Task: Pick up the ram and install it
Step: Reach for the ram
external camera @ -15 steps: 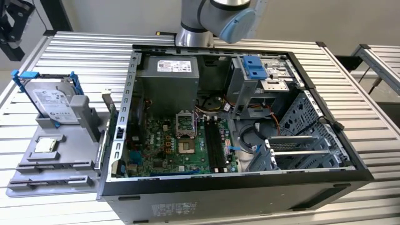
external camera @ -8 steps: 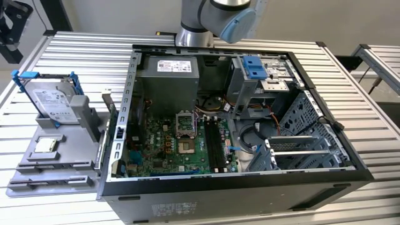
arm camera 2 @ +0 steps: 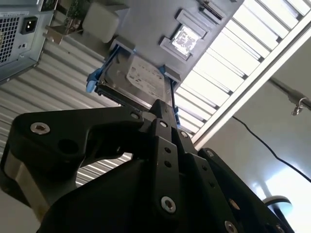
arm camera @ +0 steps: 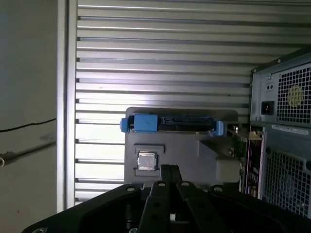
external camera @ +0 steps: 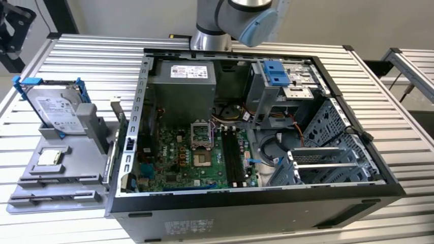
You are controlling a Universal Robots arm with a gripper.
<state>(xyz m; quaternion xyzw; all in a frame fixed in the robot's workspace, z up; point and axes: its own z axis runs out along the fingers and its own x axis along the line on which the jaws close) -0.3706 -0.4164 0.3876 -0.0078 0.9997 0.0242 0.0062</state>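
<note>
My gripper [arm camera: 169, 169] hangs high above the grey parts holder [arm camera: 204, 155], beside the open computer case [external camera: 352, 152]. Its black fingers meet at the tips in both wrist views, shut, with nothing showing between them [arm camera 2: 163, 108]. The ram itself I cannot pick out. A dark narrow strip [external camera: 58, 179] lies in the holder's front slot in the exterior view, and I cannot tell whether that is it. Inside the case, the motherboard [external camera: 183, 152] shows its long black slots [external camera: 234, 152] near the middle.
A silver hard drive in a blue bracket [external camera: 58, 109] stands upright at the holder's back, with a small square silver chip [external camera: 51, 157] in front of it. The arm's base [external camera: 213, 35] rises behind the case. A drive cage with a blue latch [external camera: 278, 73] is at the case's far right.
</note>
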